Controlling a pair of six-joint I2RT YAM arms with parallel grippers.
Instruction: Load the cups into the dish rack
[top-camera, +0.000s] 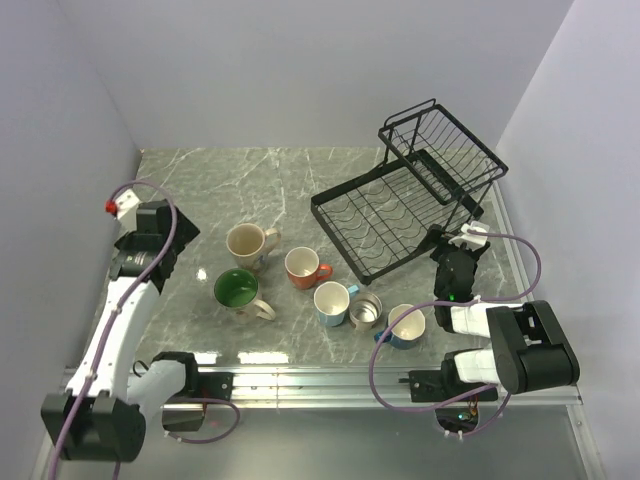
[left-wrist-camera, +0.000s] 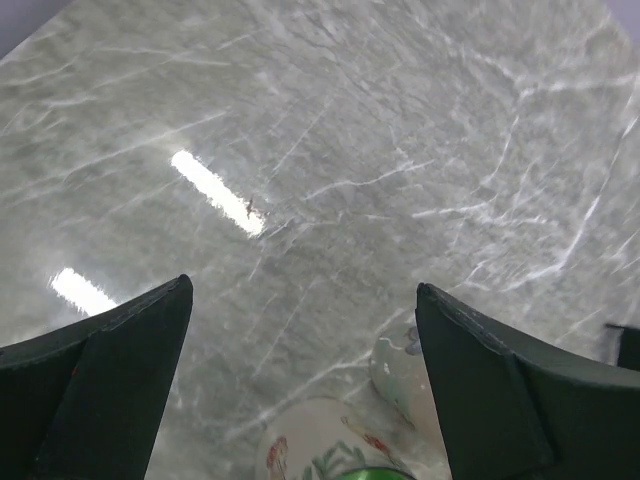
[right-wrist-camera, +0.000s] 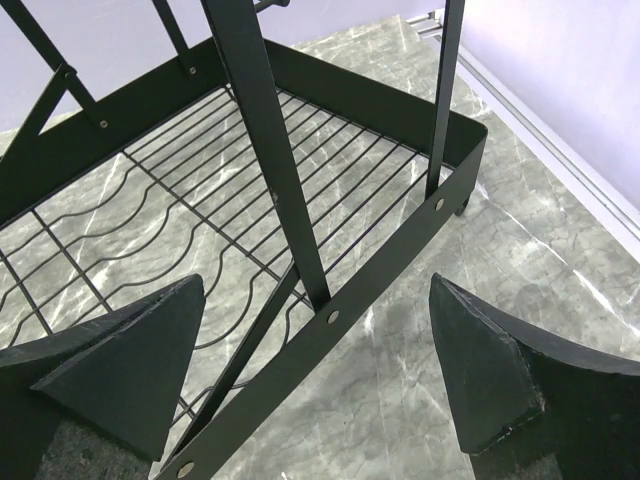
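Six cups stand in a loose group on the marble table: a cream mug (top-camera: 248, 243), a green-inside mug (top-camera: 237, 291), an orange mug (top-camera: 303, 267), a blue mug (top-camera: 331, 303), a steel cup (top-camera: 366, 310) and another blue mug (top-camera: 405, 326). The black wire dish rack (top-camera: 400, 200) stands at the back right with nothing in it. My left gripper (top-camera: 165, 240) (left-wrist-camera: 302, 285) hangs open left of the cups, and the floral side of the green-inside mug (left-wrist-camera: 330, 440) shows below its fingers. My right gripper (top-camera: 447, 255) (right-wrist-camera: 317, 280) is open, just in front of the dish rack's lower tray rim (right-wrist-camera: 380, 275).
Grey walls close in the table on the left, the back and the right. A metal rail (top-camera: 330, 380) runs along the near edge by the arm bases. Purple cables loop from both arms.
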